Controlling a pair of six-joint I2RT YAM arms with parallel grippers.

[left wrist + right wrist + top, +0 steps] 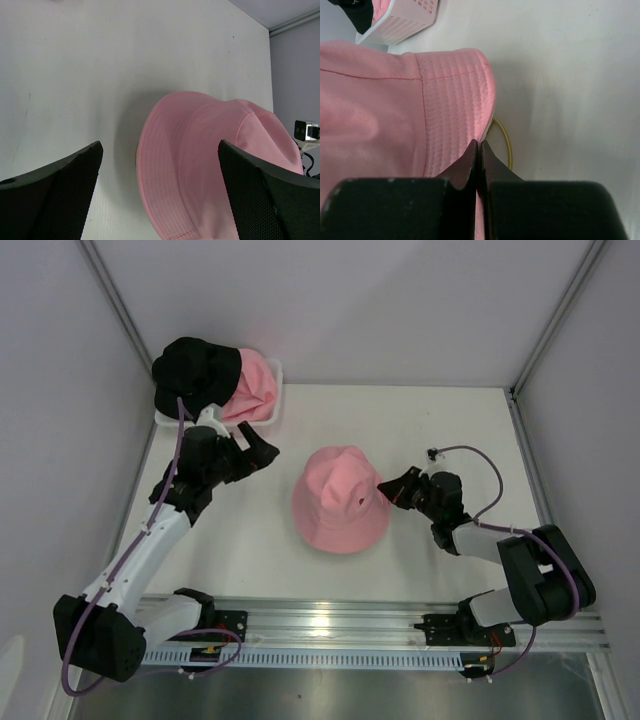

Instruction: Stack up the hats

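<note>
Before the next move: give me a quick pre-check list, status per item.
1. Grip: right hand shut on the brim of the centre hat: ok.
2. Grip depth: only the tips pinch the brim edge; whether that would hold in a lift: cannot tell.
3. Free arm: left hand open, empty, facing the centre hat: ok.
4. Clearance: centre hat lies apart from the basket: ok.
5. Under the centre hat: a yellow ring shows past the brim, the rest is hidden: cannot tell.
6. Stack done: not ok; black hat and other pink hat lie at the basket, unstacked with the centre hat.
</note>
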